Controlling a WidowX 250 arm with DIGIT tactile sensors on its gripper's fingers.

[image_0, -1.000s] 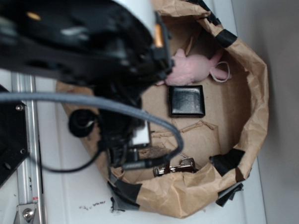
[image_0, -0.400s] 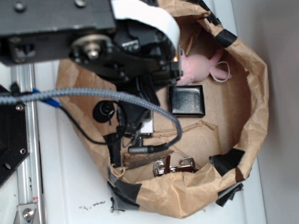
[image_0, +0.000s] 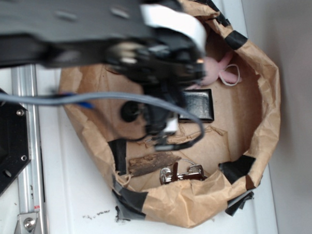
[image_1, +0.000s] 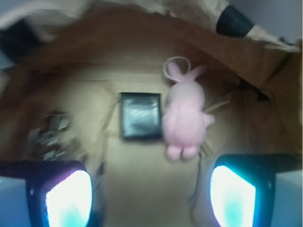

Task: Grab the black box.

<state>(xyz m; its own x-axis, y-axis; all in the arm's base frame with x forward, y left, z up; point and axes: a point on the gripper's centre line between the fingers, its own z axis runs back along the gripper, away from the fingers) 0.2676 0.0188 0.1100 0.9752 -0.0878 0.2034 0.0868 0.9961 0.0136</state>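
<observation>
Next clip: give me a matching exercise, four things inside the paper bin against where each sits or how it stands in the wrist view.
Things:
1. small flat glossy black box
2. pink plush rabbit
3. shiny metal clip
4. robot hand

Descriptions:
A. blurred, at the far left of the wrist view
B. open, fingers low at either side
C. centre of the bin floor
D. lying against the box's right edge

Pairs: 1-C, 2-D, 3-A, 4-B
</observation>
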